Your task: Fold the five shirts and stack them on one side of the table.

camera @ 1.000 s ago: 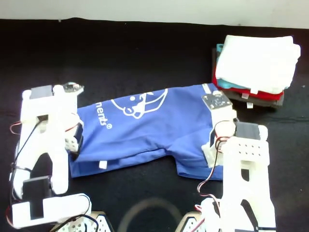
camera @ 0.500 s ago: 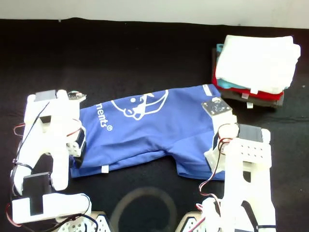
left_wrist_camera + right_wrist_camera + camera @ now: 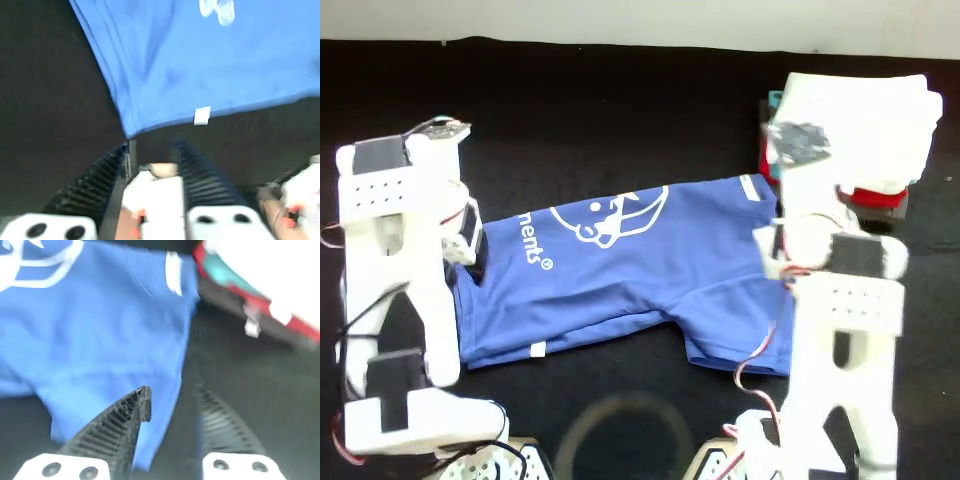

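Blue shirt lies spread print-up mid-table on the black cloth, rumpled along its near edge. Left gripper is released, jaws apart w/ nothing betw. them, just off the shirt's near-left corner, by a small white tag. Right gripper is likewise released, jaws apart over the shirt's right edge, gripping nothing. Stack of folded shirts, white on top w/ red & teal under, sits at far right, just beside the blue shirt.
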Motion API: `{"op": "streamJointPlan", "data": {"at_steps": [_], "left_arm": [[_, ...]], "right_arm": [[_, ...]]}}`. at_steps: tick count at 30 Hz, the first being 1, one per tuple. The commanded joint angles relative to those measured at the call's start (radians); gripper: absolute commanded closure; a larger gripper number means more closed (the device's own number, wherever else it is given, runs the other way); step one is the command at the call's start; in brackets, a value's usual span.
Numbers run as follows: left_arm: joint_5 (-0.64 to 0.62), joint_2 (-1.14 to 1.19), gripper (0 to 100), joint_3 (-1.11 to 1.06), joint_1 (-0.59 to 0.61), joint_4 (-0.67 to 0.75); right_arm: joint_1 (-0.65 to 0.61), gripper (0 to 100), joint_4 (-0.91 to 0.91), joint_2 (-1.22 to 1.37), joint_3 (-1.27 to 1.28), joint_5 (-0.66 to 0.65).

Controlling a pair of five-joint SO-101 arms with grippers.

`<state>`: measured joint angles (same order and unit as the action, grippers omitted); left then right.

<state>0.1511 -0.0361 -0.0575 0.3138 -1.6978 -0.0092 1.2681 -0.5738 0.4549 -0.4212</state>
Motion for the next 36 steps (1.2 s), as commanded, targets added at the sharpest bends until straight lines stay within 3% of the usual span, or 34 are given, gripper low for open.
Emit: {"op": "streamJointPlan", "data": {"at_steps": [1, 10, 16, 21, 28, 32, 36], "left_arm": [[-0.044, 0.101, 98, 0.038, -0.058, 0.072], [0.015, 0.447, 99, 0.071, -0.064, 0.336], [0.068, 0.737, 99, 0.398, 0.067, 0.347], [0.069, 1.061, 99, 0.970, 0.163, 0.232], [0.160, 1.422, 99, 1.692, 0.134, 0.054], [0.155, 1.397, 99, 1.707, 0.097, -0.077], [0.144, 1.285, 99, 1.639, 0.107, -0.084]], "right_arm": [[-0.073, 97.7, -0.127, 0.120, 0.021, 0.018], [-0.091, 99.2, -0.421, 0.481, 0.021, 0.020], [-0.093, 99.2, -0.429, 0.516, 0.021, 0.020], [-0.094, 99.2, -0.423, 0.515, 0.021, 0.020], [-0.097, 98.9, -0.437, 0.526, -0.088, 0.075], [-0.117, 97.5, -0.495, 0.559, -0.182, 0.230], [-0.163, 95.0, -0.493, 0.733, -0.323, 0.242]]}}
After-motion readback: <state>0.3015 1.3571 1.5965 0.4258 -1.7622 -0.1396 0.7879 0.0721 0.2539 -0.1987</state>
